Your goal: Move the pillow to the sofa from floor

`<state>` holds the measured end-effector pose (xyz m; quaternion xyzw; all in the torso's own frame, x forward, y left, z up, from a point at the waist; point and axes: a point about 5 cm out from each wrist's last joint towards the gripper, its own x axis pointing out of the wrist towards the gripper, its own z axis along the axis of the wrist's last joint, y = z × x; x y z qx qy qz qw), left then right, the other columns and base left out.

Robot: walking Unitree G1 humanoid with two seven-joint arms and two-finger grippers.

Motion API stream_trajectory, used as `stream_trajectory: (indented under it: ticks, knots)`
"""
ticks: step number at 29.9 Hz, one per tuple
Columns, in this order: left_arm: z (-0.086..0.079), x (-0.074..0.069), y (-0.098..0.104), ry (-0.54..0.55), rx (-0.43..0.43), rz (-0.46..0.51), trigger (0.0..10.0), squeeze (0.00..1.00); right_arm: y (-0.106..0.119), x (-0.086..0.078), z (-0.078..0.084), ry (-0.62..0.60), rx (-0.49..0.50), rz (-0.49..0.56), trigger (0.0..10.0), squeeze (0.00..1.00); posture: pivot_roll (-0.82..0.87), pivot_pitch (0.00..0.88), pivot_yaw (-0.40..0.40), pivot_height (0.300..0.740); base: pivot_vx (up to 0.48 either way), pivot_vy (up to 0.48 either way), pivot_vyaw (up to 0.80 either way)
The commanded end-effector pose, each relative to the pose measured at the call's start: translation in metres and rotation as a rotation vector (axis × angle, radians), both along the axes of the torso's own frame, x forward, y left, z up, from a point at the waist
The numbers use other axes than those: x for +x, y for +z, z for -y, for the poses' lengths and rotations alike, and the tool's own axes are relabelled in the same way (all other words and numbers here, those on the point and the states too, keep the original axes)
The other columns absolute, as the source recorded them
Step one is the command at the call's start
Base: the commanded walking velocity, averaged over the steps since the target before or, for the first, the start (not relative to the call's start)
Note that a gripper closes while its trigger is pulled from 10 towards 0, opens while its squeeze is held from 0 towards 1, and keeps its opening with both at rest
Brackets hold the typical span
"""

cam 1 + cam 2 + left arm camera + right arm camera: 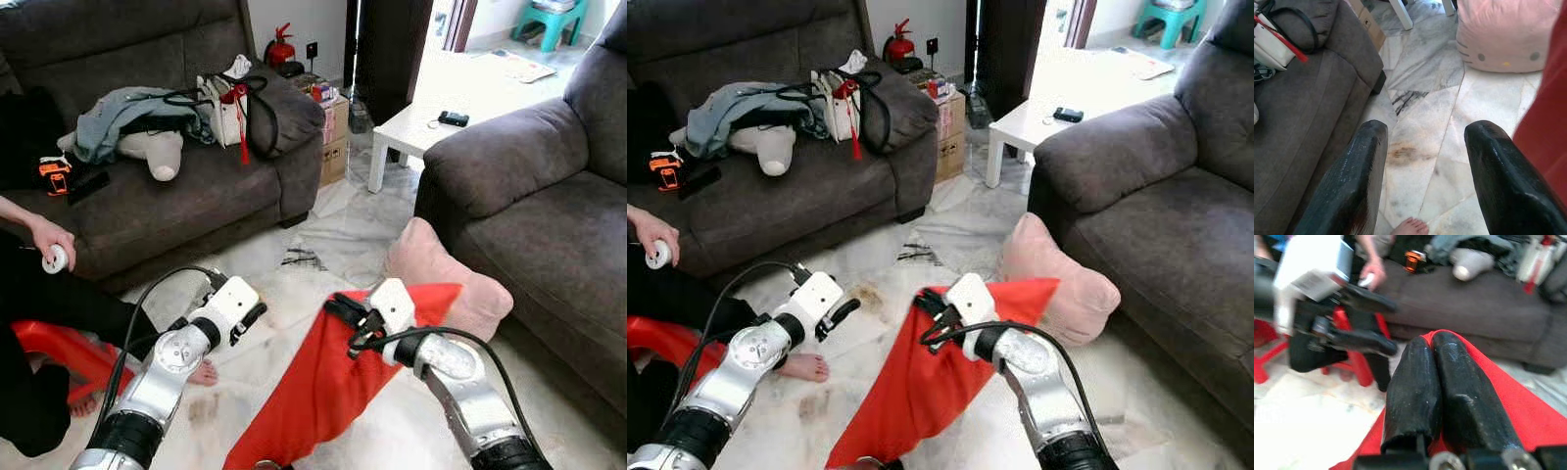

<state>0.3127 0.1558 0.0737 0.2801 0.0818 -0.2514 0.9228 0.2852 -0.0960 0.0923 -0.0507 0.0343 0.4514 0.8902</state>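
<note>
Right gripper [1440,382] clamped tight on red fabric [323,382], cloth pinched between fingers, hanging down to floor; separate cloth, not attached to pillow. Pink pillow [441,269] just beyond right gripper, on marble floor [1420,122], leaning against base of right-hand sofa [549,225]. Left gripper [1422,161] spread wide, empty, beside red fabric, probably ready to assist lift.

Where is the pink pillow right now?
The pink pillow lies on the floor, leaning against the right-hand sofa, partly hidden behind the red cloth.
</note>
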Motion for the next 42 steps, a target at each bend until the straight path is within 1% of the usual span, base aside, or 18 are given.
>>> stream_trajectory:
  ticks: [1, 5, 8, 13, 15, 17, 19, 22, 23, 24, 27, 30, 31, 32, 38, 40, 41, 42]
  knots:
    - [-0.003, -0.003, -0.007, -0.006, 0.021, -0.030, 10.0, 0.00, 0.031, 0.001, -0.010, 0.053, 0.091, 0.121, 10.0, 0.00, -0.02, 0.039, 0.041, 0.739, 0.000, 0.000, 0.00]
    - [-0.004, -0.001, 0.000, -0.008, -0.010, -0.017, 10.0, 0.00, 0.034, -0.004, -0.013, 0.107, 0.114, 0.114, 10.0, 0.00, -0.03, 0.039, 0.041, 0.739, 0.000, 0.000, 0.00]
    - [-0.004, 0.002, 0.006, -0.014, -0.020, -0.009, 10.0, 0.00, 0.032, -0.006, -0.013, 0.118, 0.097, 0.107, 10.0, 0.00, -0.02, 0.039, 0.040, 0.739, 0.000, 0.000, 0.00]
    - [-0.015, 0.005, 0.010, 0.012, 0.047, -0.001, 10.0, 0.00, 0.032, -0.009, -0.018, 0.149, 0.114, 0.091, 10.0, 0.00, -0.02, 0.035, 0.039, 0.739, 0.000, 0.000, 0.00]
    - [-0.023, 0.008, 0.009, 0.066, 0.102, 0.009, 10.0, 0.00, 0.034, -0.010, -0.023, 0.164, 0.125, 0.100, 10.0, 0.00, -0.02, 0.035, 0.038, 0.739, 0.000, 0.000, 0.00]
    - [-0.027, 0.009, 0.010, 0.101, 0.101, 0.012, 10.0, 0.00, 0.035, -0.011, -0.026, 0.170, 0.132, 0.101, 10.0, 0.00, -0.02, 0.033, 0.036, 0.739, 0.000, 0.000, 0.00]
    - [-0.022, 0.008, 0.011, 0.085, 0.045, -0.012, 10.0, 0.00, 0.036, -0.011, -0.028, 0.181, 0.131, 0.103, 10.0, 0.00, -0.02, 0.032, 0.036, 0.739, 0.000, 0.000, 0.00]
    - [-0.001, -0.005, 0.008, -0.074, -0.201, -0.188, 10.0, 0.00, 0.039, -0.012, -0.031, 0.193, 0.139, 0.110, 10.0, 0.00, -0.02, 0.028, 0.034, 0.739, 0.000, 0.000, 0.00]
    - [0.002, -0.008, 0.008, -0.107, -0.238, -0.225, 10.0, 0.00, 0.040, -0.012, -0.031, 0.195, 0.140, 0.112, 10.0, 0.00, -0.02, 0.026, 0.034, 0.739, 0.000, 0.000, 0.00]
    - [0.003, -0.012, 0.005, -0.140, -0.242, -0.268, 10.0, 0.00, 0.042, -0.011, -0.031, 0.195, 0.141, 0.120, 10.0, 0.00, -0.02, 0.027, 0.036, 0.739, 0.000, 0.000, 0.00]
    - [-0.001, -0.019, -0.006, -0.154, -0.204, -0.340, 10.0, 0.00, 0.048, -0.010, -0.032, 0.199, 0.151, 0.142, 10.0, 0.00, -0.02, 0.025, 0.038, 0.739, 0.000, 0.000, 0.00]
    - [-0.015, -0.019, -0.021, -0.084, -0.097, -0.353, 10.0, 0.00, 0.056, -0.009, -0.036, 0.184, 0.166, 0.172, 10.0, 0.00, -0.03, 0.028, 0.040, 0.739, 0.000, 0.000, 0.00]
    - [-0.022, -0.018, -0.028, -0.025, -0.045, -0.352, 10.0, 0.00, 0.059, -0.007, -0.038, 0.164, 0.173, 0.190, 10.0, 0.00, -0.03, 0.029, 0.038, 0.739, 0.000, 0.000, 0.00]
    - [-0.027, -0.016, -0.031, 0.028, -0.031, -0.342, 10.0, 0.00, 0.061, -0.005, -0.040, 0.146, 0.177, 0.200, 10.0, 0.00, -0.02, 0.031, 0.036, 0.739, 0.000, 0.000, 0.00]
    - [-0.029, -0.014, -0.033, 0.107, -0.016, -0.325, 10.0, 0.00, 0.063, -0.005, -0.045, 0.151, 0.187, 0.204, 10.0, 0.00, -0.03, 0.037, 0.033, 0.739, 0.000, 0.000, 0.00]
    - [-0.026, -0.012, -0.028, 0.088, -0.051, -0.302, 10.0, 0.00, 0.065, -0.006, -0.048, 0.156, 0.191, 0.208, 10.0, 0.00, -0.03, 0.037, 0.030, 0.739, 0.000, 0.000, 0.00]
    - [-0.022, -0.011, -0.022, 0.058, -0.106, -0.288, 10.0, 0.00, 0.065, -0.006, -0.048, 0.156, 0.193, 0.208, 10.0, 0.00, -0.02, 0.039, 0.028, 0.739, 0.000, 0.000, 0.00]
    - [-0.022, -0.011, -0.022, 0.058, -0.106, -0.288, 10.0, 0.00, 0.065, -0.006, -0.048, 0.156, 0.193, 0.208, 10.0, 0.00, -0.02, 0.039, 0.028, 0.739, 0.000, 0.000, 0.00]
